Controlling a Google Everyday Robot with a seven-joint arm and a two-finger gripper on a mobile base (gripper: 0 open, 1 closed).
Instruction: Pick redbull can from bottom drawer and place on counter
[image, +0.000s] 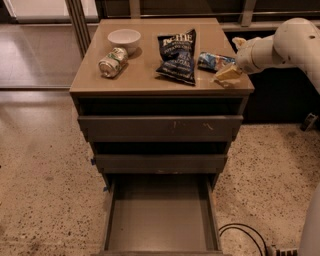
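Note:
The redbull can (212, 61), slim and blue-and-silver, lies on its side on the counter (150, 82) near the right edge, just right of the chip bag. My gripper (232, 59) reaches in from the right at the can's right end. It is open, with one cream fingertip (227, 74) resting low over the counter edge and the other (239, 42) behind. The can's right end sits at the mouth of the fingers. The bottom drawer (160, 220) is pulled out and nothing shows inside it.
A dark chip bag (177, 55) lies mid-counter. A fatter green-and-silver can (113, 62) lies on its side at the left, with a white bowl (124, 38) behind it. Both upper drawers are slightly open. A black cable (245, 235) curls on the floor at the right.

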